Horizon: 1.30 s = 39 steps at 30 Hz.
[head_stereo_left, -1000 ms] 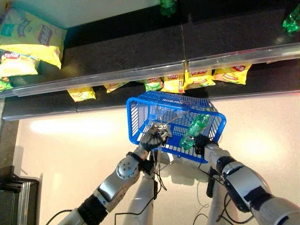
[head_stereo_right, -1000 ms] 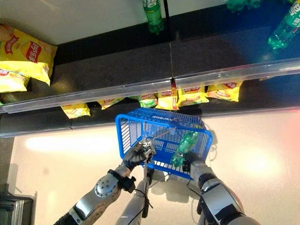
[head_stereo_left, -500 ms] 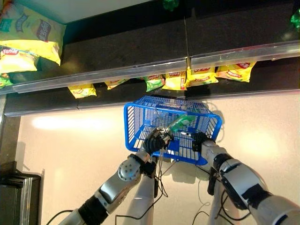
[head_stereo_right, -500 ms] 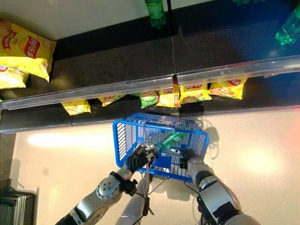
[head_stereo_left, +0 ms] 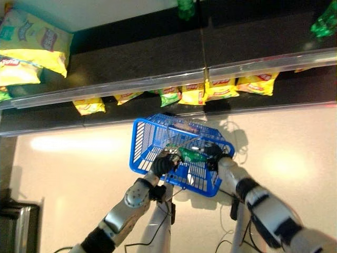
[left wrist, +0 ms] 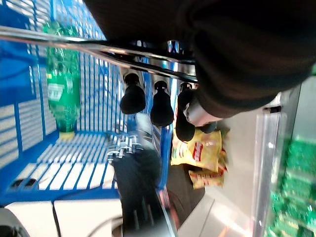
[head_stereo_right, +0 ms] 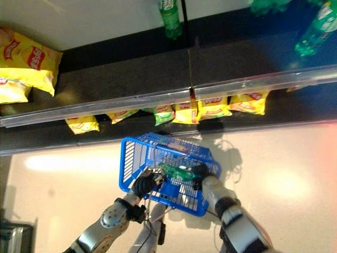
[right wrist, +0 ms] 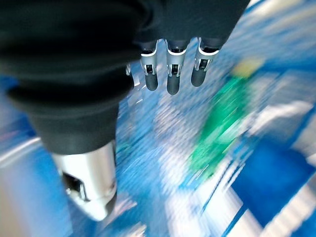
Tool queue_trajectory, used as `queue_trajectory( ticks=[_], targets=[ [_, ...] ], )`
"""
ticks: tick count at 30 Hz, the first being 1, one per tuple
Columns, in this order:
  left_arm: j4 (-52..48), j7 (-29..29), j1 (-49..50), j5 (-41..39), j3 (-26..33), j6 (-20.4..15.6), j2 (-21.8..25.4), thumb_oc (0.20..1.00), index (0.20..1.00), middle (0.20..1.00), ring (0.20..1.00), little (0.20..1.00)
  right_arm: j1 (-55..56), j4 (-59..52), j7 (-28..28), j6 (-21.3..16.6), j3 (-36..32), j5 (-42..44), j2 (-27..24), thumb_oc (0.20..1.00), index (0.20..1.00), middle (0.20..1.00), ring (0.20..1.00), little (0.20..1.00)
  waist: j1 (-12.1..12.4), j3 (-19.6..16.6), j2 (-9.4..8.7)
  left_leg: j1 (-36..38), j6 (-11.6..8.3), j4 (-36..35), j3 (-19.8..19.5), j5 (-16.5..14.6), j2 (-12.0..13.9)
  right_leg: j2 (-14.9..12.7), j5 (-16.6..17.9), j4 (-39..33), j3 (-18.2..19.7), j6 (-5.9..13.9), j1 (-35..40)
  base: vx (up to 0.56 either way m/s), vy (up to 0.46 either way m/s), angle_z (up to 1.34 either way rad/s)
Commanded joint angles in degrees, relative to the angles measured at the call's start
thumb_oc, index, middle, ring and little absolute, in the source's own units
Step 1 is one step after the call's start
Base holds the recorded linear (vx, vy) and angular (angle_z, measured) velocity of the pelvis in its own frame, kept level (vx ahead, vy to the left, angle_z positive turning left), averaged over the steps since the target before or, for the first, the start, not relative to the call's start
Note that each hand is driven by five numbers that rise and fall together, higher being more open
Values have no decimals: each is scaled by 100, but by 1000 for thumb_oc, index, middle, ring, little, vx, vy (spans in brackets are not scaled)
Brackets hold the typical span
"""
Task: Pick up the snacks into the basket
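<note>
A blue wire basket (head_stereo_left: 140, 143) hangs in front of the shelves with my left hand (head_stereo_left: 162, 164) shut on its metal handle (left wrist: 113, 53); in the left wrist view the fingers (left wrist: 132, 98) curl over the bar. A green bottle (head_stereo_left: 192, 154) lies inside the basket on its floor, clear of both hands. Over the basket's right rim hovers my right hand (head_stereo_left: 215, 154), open and holding nothing. Its straight fingers (right wrist: 169, 79) point down at the bottle (right wrist: 219, 126). Yellow and green snack bags (head_stereo_left: 221, 87) lie in a row on the lower shelf behind the basket.
Large yellow snack bags (head_stereo_left: 36, 37) lie on the upper shelf at the far left. Green bottles (head_stereo_right: 169, 16) stand further up on that shelf, more of them at the right (head_stereo_right: 315, 32). A clear rail (head_stereo_left: 263, 62) edges the shelf. Pale floor (head_stereo_left: 73, 174) lies below.
The green bottle, upright in my right hand at the basket's rim a second ago, has tipped over and dropped into the basket. The right hand has let go. The left hand kept the handle.
</note>
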Motion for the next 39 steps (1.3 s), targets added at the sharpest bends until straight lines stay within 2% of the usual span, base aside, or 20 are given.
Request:
queue_trajectory(
  ticks=[1,3,10,13,14,17,18,19,20,21,22,24,26,28,31,33,34,37,38,39],
  targets=[
    [-940,-44,-256,462,301,-753,90,200,200,200,200,200,368,-560,-14,-394,-165,80,149,1000,1000,1000,1000,1000,-4,-85,-366,526,216,386,138,-981,41,-137,1106,-1334,179,284,256,46,23,-15],
    [-438,-29,115,687,657,-946,200,200,200,200,200,200,1742,-1666,97,-839,-757,-117,-333,1000,1000,1000,1000,1000,-172,-85,-527,800,221,629,177,-1189,72,-134,1140,-1505,103,332,725,49,57,-14],
    [537,-142,500,913,1232,-1163,97,200,200,200,200,200,2628,-2070,-242,-1219,-1858,-810,-690,1000,1000,1000,1000,1000,-277,-103,-743,1429,313,950,320,-1527,49,-142,1365,-2079,132,447,1688,66,100,-18],
    [755,-322,829,708,1569,-1112,-62,200,200,200,200,200,3034,-2253,-389,-1314,-2530,-953,-741,1000,1000,1000,1000,1000,-314,-351,-807,1596,416,1271,371,-1824,-98,-254,1474,-2265,185,502,2074,105,179,-22],
    [834,-370,894,739,1647,-1124,-76,200,200,200,200,200,3115,-2184,-424,-1325,-2726,-1014,-780,1000,1000,1000,1000,1000,-340,-450,-831,1674,469,1309,414,-1920,-183,-306,1613,-2327,211,552,2184,99,231,-10],
    [882,-366,1248,775,1989,-1150,-128,200,200,200,200,200,3240,-2000,-635,-1287,-3004,-1319,-797,1000,1000,1000,1000,1000,-365,-745,-831,1835,644,1192,635,-1974,-396,-483,2591,-2575,221,591,2133,32,270,-8],
    [899,-356,1330,798,2076,-1155,-121,200,200,200,200,200,3240,-1913,-681,-1250,-2989,-1477,-824,1000,1000,1000,1000,1000,-347,-811,-801,1884,713,1102,700,-1917,-420,-459,2530,-2592,151,573,2108,-11,369,-33],
    [951,-329,1399,829,2202,-1146,-142,200,200,200,200,200,3260,-1856,-696,-1243,-2956,-1540,-819,1000,1000,1000,1000,1000,-316,-873,-706,1985,787,922,742,-1808,-411,-245,2186,-2412,74,496,2102,-20,374,-64],
    [1040,-323,1458,912,2327,-1140,-168,200,200,200,200,200,3326,-1722,-610,-1234,-2965,-1466,-778,1000,1000,1000,1000,1000,-300,-992,-650,2065,876,687,777,-1662,-437,69,1741,-2052,39,381,2129,29,407,-76],
    [1124,-377,1651,1031,2511,-1109,-172,200,200,200,200,200,3572,-1535,-489,-1198,-2985,-1617,-800,1000,1000,1000,1000,1000,-258,-1259,-608,2263,979,281,791,-1508,-441,660,1122,-1722,18,214,2303,26,270,-71],
    [1120,-378,1657,1031,2514,-1107,-172,200,200,200,200,200,3575,-1537,-489,-1198,-2983,-1617,-800,1000,1000,1000,1000,1000,-255,-1274,-611,2253,977,261,796,-1482,-441,662,1142,-1734,24,210,2286,43,217,-57],
    [1206,-377,1856,1092,2673,-1071,-238,200,200,200,200,200,3729,-1428,-394,-1187,-2937,-1712,-796,1000,1000,1000,1000,1000,-236,-1453,-574,2396,1053,-10,808,-1319,-446,1318,729,-1288,59,104,2349,16,116,-40],
    [1262,-332,2007,1136,2812,-1036,-270,200,200,200,200,200,3905,-1326,-336,-1178,-2933,-1727,-743,1000,1000,1000,1000,1000,-181,-1636,-616,2457,1050,-129,844,-1230,-512,1697,503,-1285,-113,-11,2584,13,64,-30],
    [1207,-359,2119,1182,2908,-1064,-296,200,200,200,200,200,3991,-1435,-262,-1133,-2887,-1813,-738,1000,1000,1000,1000,1000,-122,-1739,-652,2514,1000,-269,882,-1120,-592,1612,440,-1662,-312,-96,2860,-13,12,-7],
    [1301,-397,2195,1180,2961,-1103,-375,200,200,200,200,200,4042,-1421,-235,-1100,-2810,-1924,-798,1000,1000,1000,1000,1000,-28,-1866,-627,2484,875,-223,1022,-1107,-653,1602,475,-2534,-298,-187,3258,-10,-25,0],
    [1326,-421,2190,1177,2955,-1087,-398,200,200,200,200,200,4059,-1477,-225,-1078,-2838,-1938,-824,1000,1000,1000,1000,1000,-20,-1873,-615,2458,836,-113,1046,-1133,-669,1595,514,-2717,-325,-213,3361,-5,-18,-2],
    [1435,-436,2140,1150,2906,-1072,-458,200,200,200,200,200,4196,-1591,-232,-1092,-2978,-1878,-913,1000,1000,1000,1000,1000,-94,-1856,-626,2270,613,301,1177,-1129,-718,1518,564,-2986,-330,-275,3506,-30,43,18],
    [1493,-410,2075,1257,2921,-1061,-472,200,200,200,200,200,4174,-1601,-291,-1075,-3032,-1904,-1024,1000,1000,1000,1000,1000,-127,-1793,-672,2112,473,584,1205,-1188,-337,1345,531,-2994,-400,-286,3587,-43,85,45],
    [1493,-409,2074,1258,2921,-1062,-473,200,200,200,200,200,4172,-1598,-290,-1077,-3031,-1903,-1025,1000,1000,1000,1000,1000,-130,-1787,-671,2115,471,592,1202,-1196,-336,1346,525,-2990,-403,-286,3593,0,130,20],
    [1522,-340,2117,1281,2988,-1049,-478,200,200,200,200,200,4170,-1601,-289,-1069,-3069,-1828,-1027,1000,1000,1000,1000,1000,-139,-1843,-736,2119,472,540,960,-1146,3,1230,516,-2946,-333,-252,3590,26,169,0]
  ],
)
